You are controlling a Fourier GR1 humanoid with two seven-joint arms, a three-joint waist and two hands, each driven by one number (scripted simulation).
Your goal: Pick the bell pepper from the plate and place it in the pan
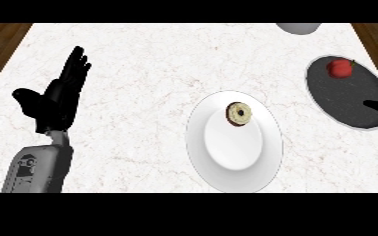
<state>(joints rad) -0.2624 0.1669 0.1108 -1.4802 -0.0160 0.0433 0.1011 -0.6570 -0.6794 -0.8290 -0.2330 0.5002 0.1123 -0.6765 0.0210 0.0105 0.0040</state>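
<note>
Left robot hand (57, 97) (open), bell pepper (339, 68) well apart

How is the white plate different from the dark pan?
The plate is white and lies whole in view near the counter's middle; the pan is dark grey and cut off by the right edge. The plate holds a round, pale-topped doughnut-like thing; the pan holds the red bell pepper. Both are round and rest flat on the counter.

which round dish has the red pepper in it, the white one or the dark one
The dark pan at the right edge holds the red bell pepper. The white plate in the middle carries only a small ring-shaped donut.
</note>
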